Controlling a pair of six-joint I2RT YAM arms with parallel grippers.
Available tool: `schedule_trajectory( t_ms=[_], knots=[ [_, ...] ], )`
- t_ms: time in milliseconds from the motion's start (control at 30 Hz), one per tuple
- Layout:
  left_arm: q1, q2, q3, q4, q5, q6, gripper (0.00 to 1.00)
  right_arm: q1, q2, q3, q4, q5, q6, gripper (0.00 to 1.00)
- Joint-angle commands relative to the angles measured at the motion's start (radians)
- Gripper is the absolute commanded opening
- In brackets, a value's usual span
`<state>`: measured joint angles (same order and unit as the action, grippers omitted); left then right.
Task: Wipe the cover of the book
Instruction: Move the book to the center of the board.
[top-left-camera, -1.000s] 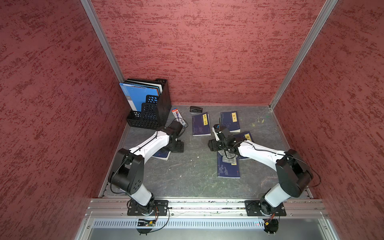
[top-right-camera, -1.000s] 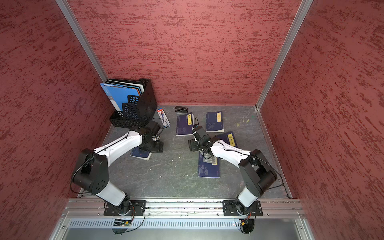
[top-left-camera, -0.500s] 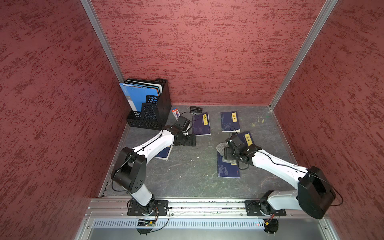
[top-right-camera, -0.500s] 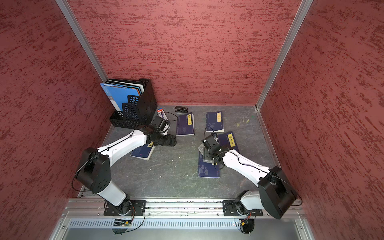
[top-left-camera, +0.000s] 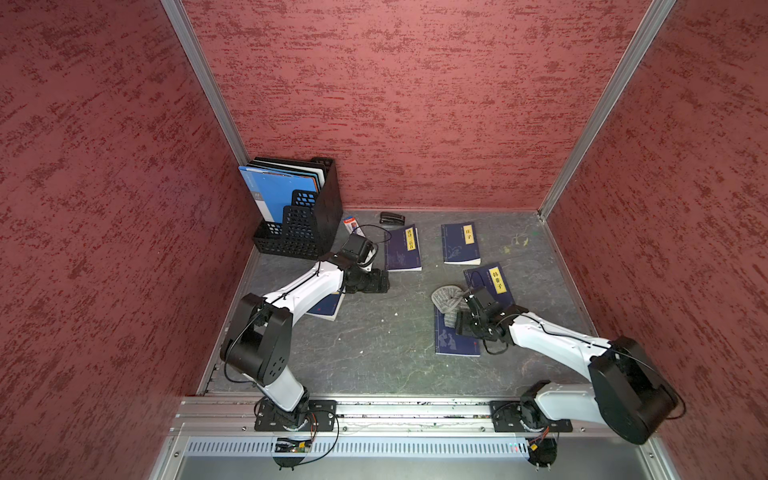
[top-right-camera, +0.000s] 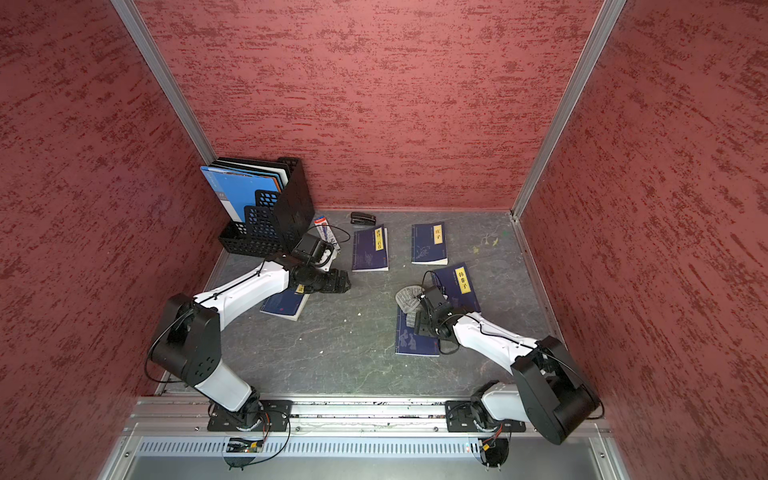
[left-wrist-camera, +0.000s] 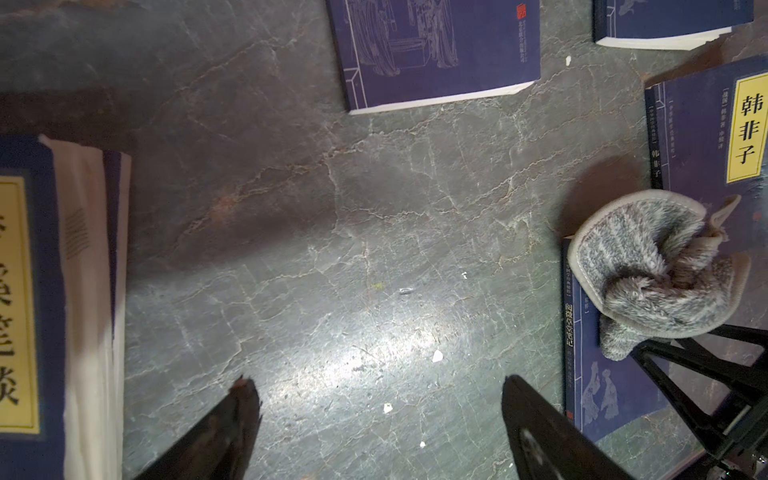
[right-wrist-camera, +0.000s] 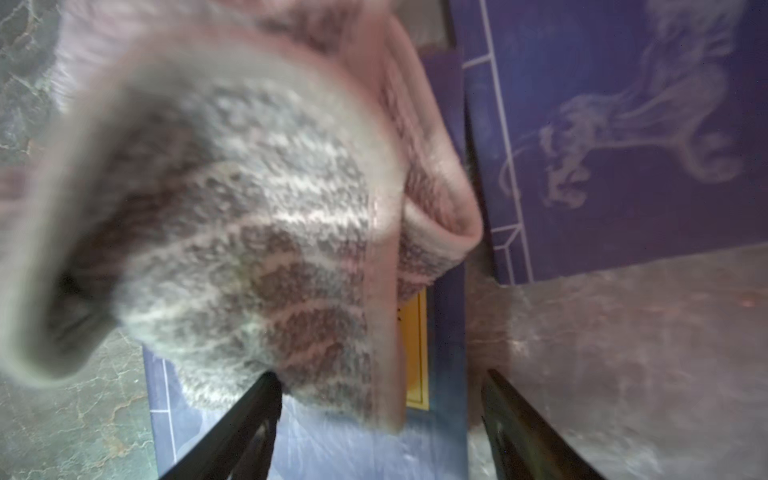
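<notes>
We are seeing left gripper (left-wrist-camera: 378, 382) jaws spread over the table (left-wrist-camera: 332, 208), right gripper (right-wrist-camera: 379, 374) jaws released, cloth (left-wrist-camera: 652, 270) resting on book (top-left-camera: 453, 343).

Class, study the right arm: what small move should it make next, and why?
Probably close the right gripper on the grey cloth. Its jaws stand open with part of the cloth between them, and the cloth lies bunched on the near book, so a grip likely has to come before any wiping stroke.

Five blue books (top-left-camera: 402, 249) on the tabletop (top-left-camera: 374, 332); one grey cloth (top-left-camera: 444, 297) at the tip of the right tool (right-wrist-camera: 379, 374); one black file rack (top-left-camera: 309, 232), one stapler (top-left-camera: 392, 217) and one small packet (top-left-camera: 350, 223) near the left tool (left-wrist-camera: 378, 379).
</notes>
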<state>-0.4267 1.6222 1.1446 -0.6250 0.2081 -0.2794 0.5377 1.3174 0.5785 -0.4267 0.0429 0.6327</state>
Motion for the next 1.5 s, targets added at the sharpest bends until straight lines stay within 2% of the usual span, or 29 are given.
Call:
schedule_trajectory(
  t_ms=[0,167,333,767,933,1100,1267,1467],
  knots=[
    [0.012,-0.037,-0.012,0.026,0.022,0.014,0.92,-0.010,0.019,-0.020,0.101,-0.095,0.006,0.76],
    [0.027,-0.054,-0.027,0.027,0.028,0.009,0.92,-0.011,0.040,-0.012,0.156,-0.129,-0.015,0.70],
    [0.036,-0.061,-0.041,0.026,0.032,0.004,0.91,-0.010,0.106,0.044,0.191,-0.161,-0.033,0.59],
    [0.031,-0.073,-0.118,0.078,0.076,-0.041,0.88,0.011,0.288,0.208,0.284,-0.274,-0.036,0.56],
    [-0.007,-0.036,-0.125,0.133,0.114,-0.085,0.87,0.040,0.326,0.267,0.287,-0.288,-0.040,0.57],
    [-0.050,0.023,-0.121,0.186,0.153,-0.156,0.81,0.046,0.310,0.264,0.249,-0.261,-0.062,0.62],
    [-0.077,0.069,-0.121,0.206,0.167,-0.206,0.73,0.045,0.229,0.221,0.154,-0.195,-0.102,0.64],
    [-0.112,0.108,-0.130,0.245,0.198,-0.242,0.63,0.046,0.149,0.147,0.130,-0.253,-0.139,0.61]
  ],
)
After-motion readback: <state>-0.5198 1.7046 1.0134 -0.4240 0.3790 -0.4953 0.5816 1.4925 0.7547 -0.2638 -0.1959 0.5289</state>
